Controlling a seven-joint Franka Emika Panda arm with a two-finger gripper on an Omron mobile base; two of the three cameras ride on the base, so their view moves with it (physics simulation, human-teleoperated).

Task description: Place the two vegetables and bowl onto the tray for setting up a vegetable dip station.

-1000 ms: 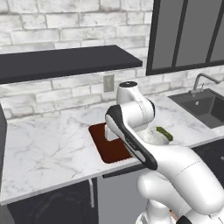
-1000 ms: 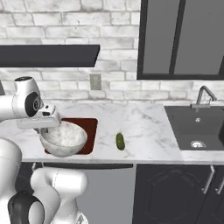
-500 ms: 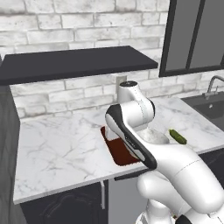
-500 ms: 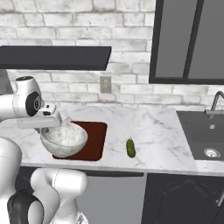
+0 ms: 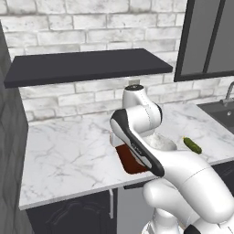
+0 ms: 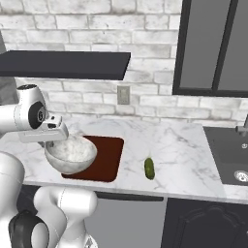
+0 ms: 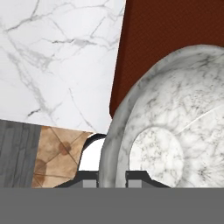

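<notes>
Base has rolled since the earlier frame, my gripper (image 7: 112, 177) clamped tight on the bowl (image 6: 70, 154) rim, bowl hanging over the tray (image 6: 107, 154) front-left corner, not set down; cucumber (image 6: 149, 168) on the counter (image 6: 184, 155) near its front edge.

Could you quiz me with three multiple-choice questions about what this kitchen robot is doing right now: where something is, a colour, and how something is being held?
1. Where does the cucumber lie?
A. on the marble counter, right of the tray
B. inside the bowl
C. in the sink

2. What colour is the tray?
A. bright blue
B. dark red-brown
C. yellow

3. How is the marble bowl placed?
A. upside down on the counter
B. gripped by its rim in the tool, over the tray's near edge
C. on the shelf

Answers: 1 A, it rests on bare counter. 2 B, seen beneath the bowl. 3 B, the fingers straddle the rim.
</notes>
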